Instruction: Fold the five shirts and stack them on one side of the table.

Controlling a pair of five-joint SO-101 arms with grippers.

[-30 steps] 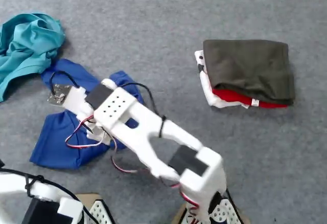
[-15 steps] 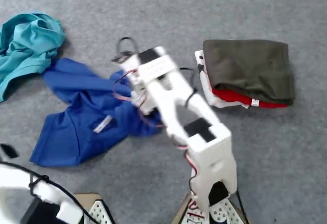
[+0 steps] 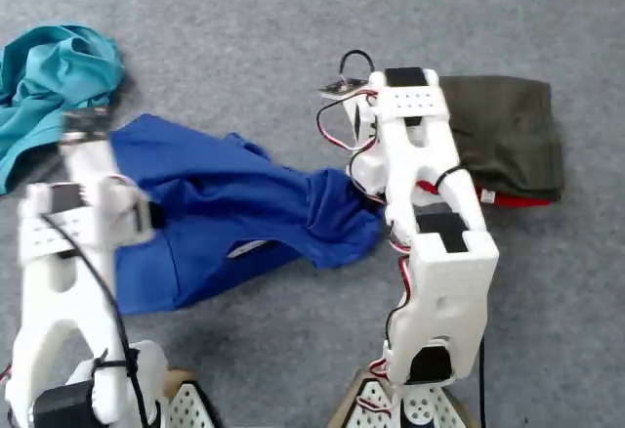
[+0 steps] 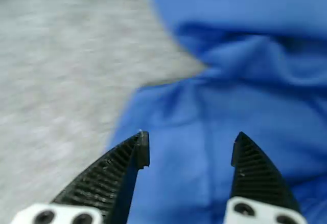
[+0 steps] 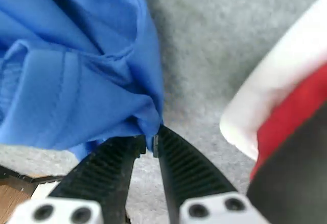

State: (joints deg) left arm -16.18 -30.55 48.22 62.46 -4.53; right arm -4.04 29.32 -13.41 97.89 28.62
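Pinching blue shirt (image 3: 225,193) fold, right gripper (image 5: 153,141) mid-table beside folded stack (image 3: 508,135); left gripper (image 4: 190,150) spread wide over shirt.

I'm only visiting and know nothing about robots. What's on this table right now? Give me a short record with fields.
Surface: grey table
Unfolded shirts: blue shirt spread mid-table; teal shirt crumpled at a far corner
Folded stack: olive shirt on top, red shirt and white shirt under it
Right gripper: shut on the blue shirt's edge, beside the stack
Left gripper: open, over the blue shirt
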